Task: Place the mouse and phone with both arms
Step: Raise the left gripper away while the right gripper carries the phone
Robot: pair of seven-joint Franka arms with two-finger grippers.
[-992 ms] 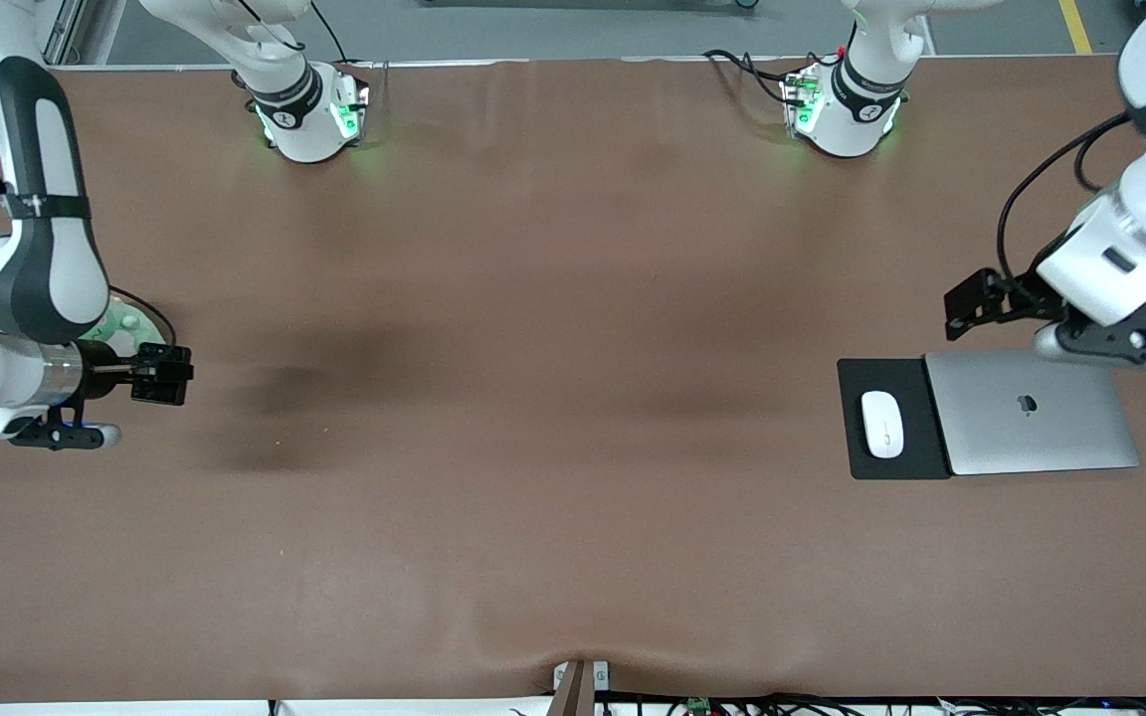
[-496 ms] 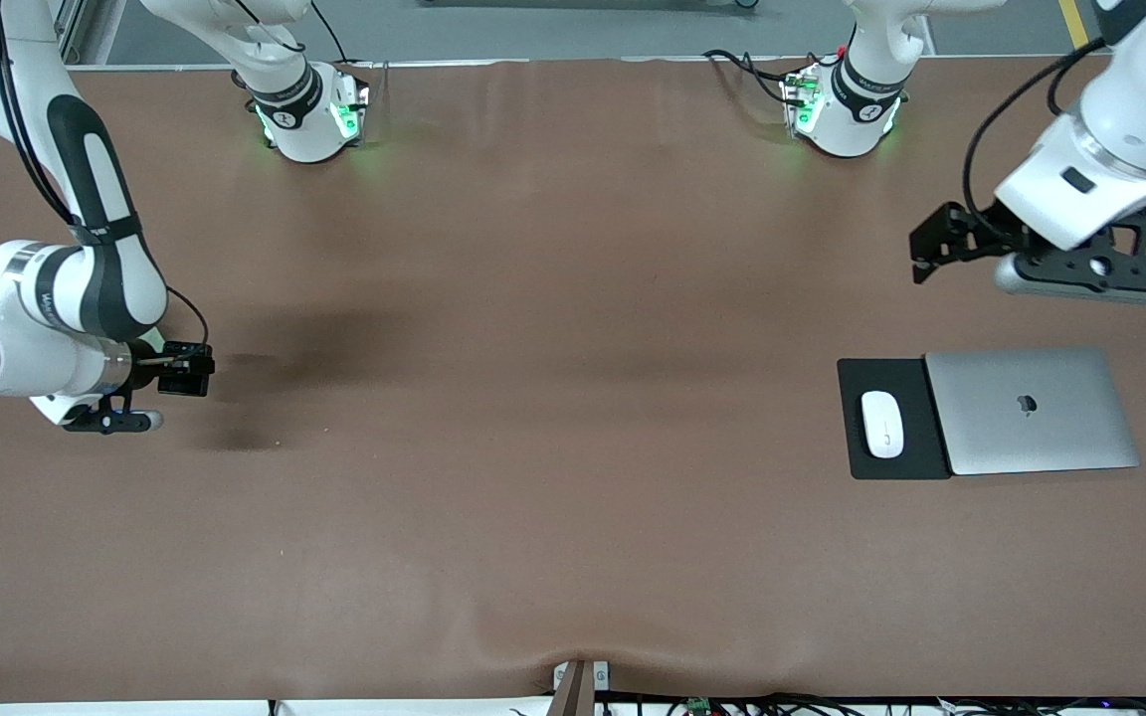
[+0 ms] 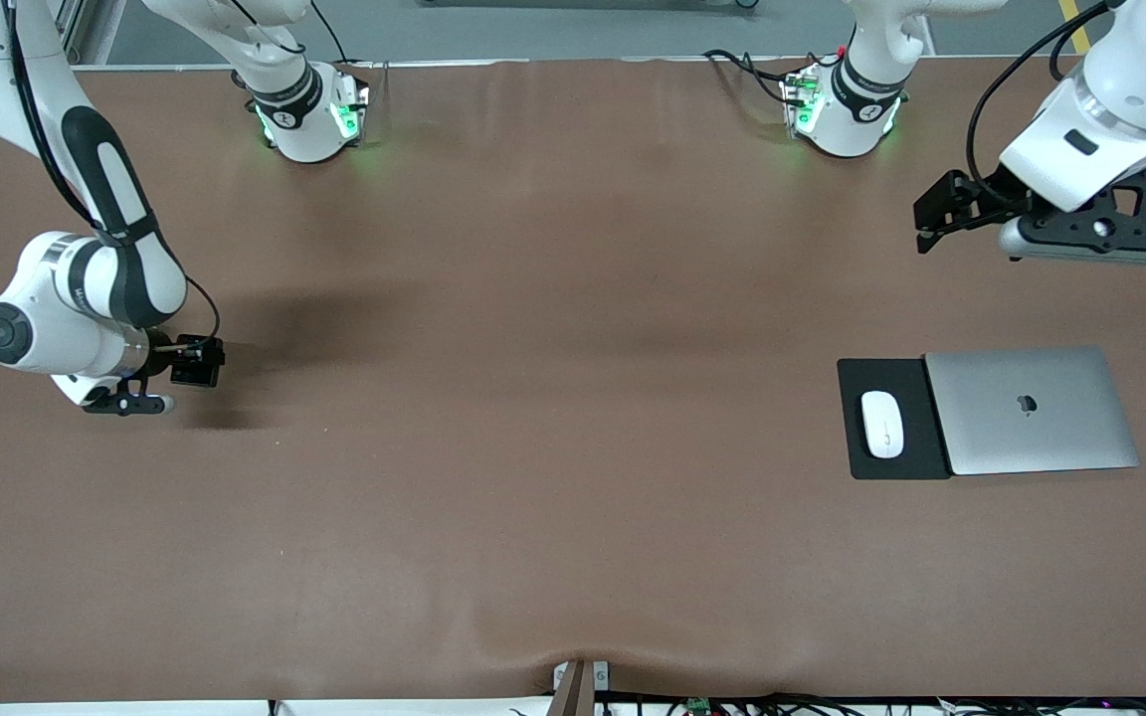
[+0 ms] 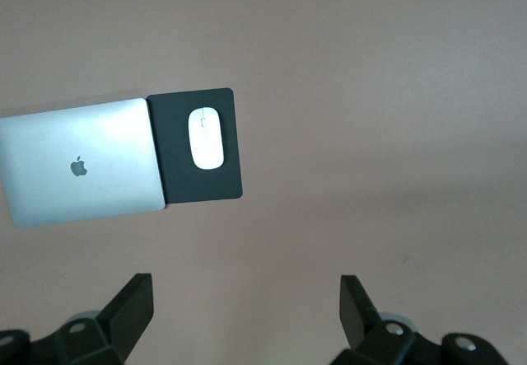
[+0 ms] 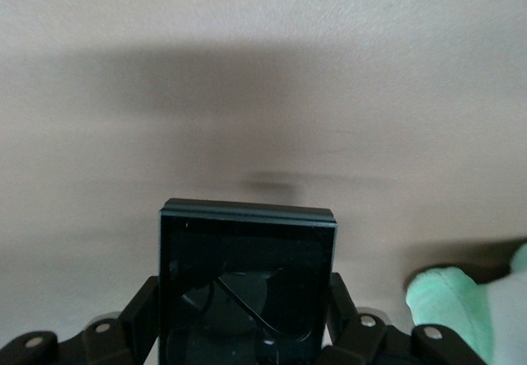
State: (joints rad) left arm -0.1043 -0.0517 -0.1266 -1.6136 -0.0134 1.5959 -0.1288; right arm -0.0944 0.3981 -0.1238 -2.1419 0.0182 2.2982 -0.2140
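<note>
Two white jointed robot arms work over a brown bench. Front view: at the left edge of the frame, the right gripper (image 3: 197, 360) hangs low over the bench toward the right arm's end, its jaws closed on a small black, nearly square folded phone (image 3: 201, 366). At the upper right, the left gripper (image 3: 934, 213) hovers in the air with jaws wide open and empty. Below it in the frame, a small white oval computer mouse (image 3: 882, 424) lies on a flat black rectangular pad (image 3: 861, 460), which touches a closed silver laptop (image 3: 1031, 410).

Left wrist view: the mouse (image 4: 206, 138) sits near the middle of the pad (image 4: 198, 185), beside the laptop (image 4: 82, 167), in the upper left of the frame. Two open black fingertips (image 4: 132, 307) show at the bottom edge, well apart from the mouse.

Right wrist view: the phone (image 5: 244, 276) fills the lower centre, clamped by its two side edges, its glossy face reflecting the gripper.

Both objects look light, rigid and smooth. The phone's slick glass could slip or crack if dropped, so it needs a gentle set-down; its narrow edges are the likely best hold.
</note>
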